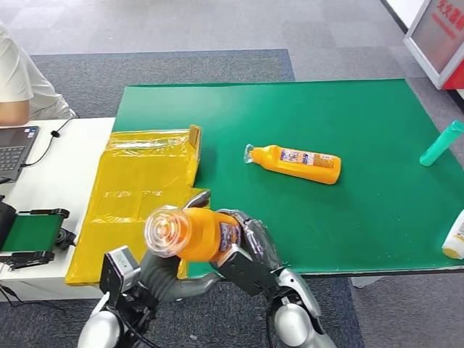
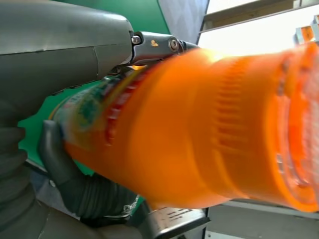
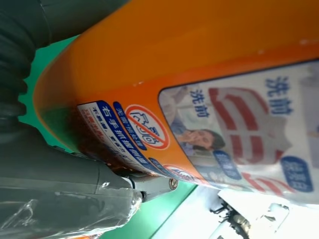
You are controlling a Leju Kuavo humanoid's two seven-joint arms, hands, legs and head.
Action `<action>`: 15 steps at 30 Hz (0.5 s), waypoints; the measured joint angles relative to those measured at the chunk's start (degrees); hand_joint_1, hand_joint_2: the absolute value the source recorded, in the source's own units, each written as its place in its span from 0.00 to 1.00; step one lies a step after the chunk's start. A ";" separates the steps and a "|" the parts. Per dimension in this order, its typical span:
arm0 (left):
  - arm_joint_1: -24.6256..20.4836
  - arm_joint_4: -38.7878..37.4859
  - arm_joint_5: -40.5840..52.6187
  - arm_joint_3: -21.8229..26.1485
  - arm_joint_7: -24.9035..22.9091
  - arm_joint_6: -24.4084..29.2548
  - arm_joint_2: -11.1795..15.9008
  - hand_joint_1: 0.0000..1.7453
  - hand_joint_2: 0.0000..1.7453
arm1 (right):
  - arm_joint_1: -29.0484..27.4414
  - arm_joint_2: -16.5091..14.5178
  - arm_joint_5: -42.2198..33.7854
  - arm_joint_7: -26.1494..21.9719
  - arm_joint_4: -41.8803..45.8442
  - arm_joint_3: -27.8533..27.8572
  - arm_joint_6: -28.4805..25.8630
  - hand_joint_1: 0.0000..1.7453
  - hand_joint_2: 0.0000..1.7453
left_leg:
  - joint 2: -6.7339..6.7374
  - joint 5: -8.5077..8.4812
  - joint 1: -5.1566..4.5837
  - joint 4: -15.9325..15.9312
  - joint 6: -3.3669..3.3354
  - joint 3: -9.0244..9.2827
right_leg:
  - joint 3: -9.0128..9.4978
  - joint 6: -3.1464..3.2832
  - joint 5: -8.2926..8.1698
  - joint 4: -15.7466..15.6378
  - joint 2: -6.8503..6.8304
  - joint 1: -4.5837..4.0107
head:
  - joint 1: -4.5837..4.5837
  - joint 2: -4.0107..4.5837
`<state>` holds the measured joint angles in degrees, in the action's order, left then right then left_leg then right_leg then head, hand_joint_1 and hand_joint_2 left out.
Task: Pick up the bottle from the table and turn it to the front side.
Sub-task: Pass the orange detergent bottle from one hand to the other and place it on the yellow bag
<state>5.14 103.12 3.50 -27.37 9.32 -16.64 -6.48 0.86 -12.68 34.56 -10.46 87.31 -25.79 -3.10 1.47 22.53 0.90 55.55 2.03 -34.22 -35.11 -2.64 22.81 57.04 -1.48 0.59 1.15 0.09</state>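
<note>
Now the bottle (image 1: 197, 233) is up off the table, low and left of centre in the head view, lying sideways with its clear cap toward the camera. So the turning step looks underway, and the next move calls for rolling it until the front label faces out. Both hands grip it: the right hand (image 1: 253, 246) wraps the labelled base, the left hand (image 1: 164, 270) cradles the neck end.

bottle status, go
Both hands, left and right, grip the orange bottle, lifted off the green mat, cap toward camera. Second bottle lies clear.
</note>
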 joint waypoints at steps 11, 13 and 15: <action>-1.01 -0.10 10.06 0.56 -0.23 -0.06 -2.62 0.00 1.00 | -0.99 0.52 8.38 0.58 4.30 0.15 -3.70 1.00 1.00 | 0.00 0.00 0.00 0.00 0.00 0.00 | 0.00 0.00 0.00 0.00 0.00 0.00 | 0.01 0.01; -1.03 -0.10 10.36 0.55 -0.20 -0.10 -2.88 0.07 1.00 | -1.04 0.60 8.50 0.62 4.60 0.22 -3.78 1.00 1.00 | 0.00 0.00 0.00 0.00 0.00 0.00 | -0.01 0.00 0.00 0.00 0.00 0.00 | 0.01 0.00; -1.04 -0.10 10.40 0.52 -0.18 -0.25 -3.05 0.21 1.00 | -1.03 0.63 8.47 0.62 4.74 0.28 -3.79 1.00 1.00 | 0.00 0.00 0.00 0.00 0.00 0.00 | -0.01 0.00 0.00 0.00 0.00 0.00 | -0.01 0.00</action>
<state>4.10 103.01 13.91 -26.85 9.14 -16.90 -9.53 -0.17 -12.04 43.03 -9.84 92.06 -25.51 -6.89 1.47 22.53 0.90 55.55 2.03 -34.22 -35.12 -2.64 22.81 57.04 -1.48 0.59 1.14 0.09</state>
